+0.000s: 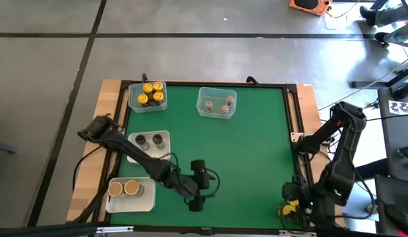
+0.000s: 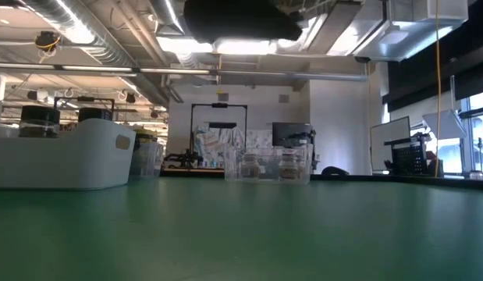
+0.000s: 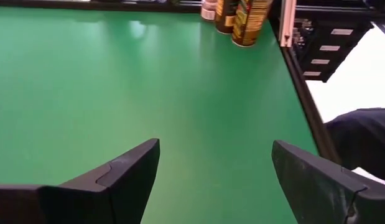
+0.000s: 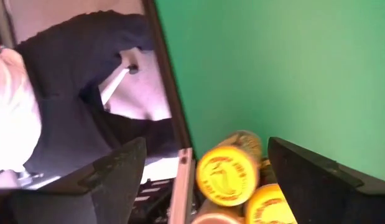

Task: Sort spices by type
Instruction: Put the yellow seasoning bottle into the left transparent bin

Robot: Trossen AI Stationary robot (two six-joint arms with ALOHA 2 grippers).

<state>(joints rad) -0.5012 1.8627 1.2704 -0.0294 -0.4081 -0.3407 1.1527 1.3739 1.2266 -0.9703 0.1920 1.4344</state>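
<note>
Open-jawed right gripper (image 4: 204,177) poised over yellow-lidded spice jars (image 4: 228,174) crowding the tabletop's near right corner; risk of toppling neighbours off the edge.

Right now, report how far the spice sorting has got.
Done: yellow-lidded jars share one clear tub, grey-pink ones another, dark-lidded ones a white tray, tan-lidded ones another tray. In hand: nothing; the left gripper is open over bare mat. Left: jars at the near right corner, under the open right gripper.
</note>
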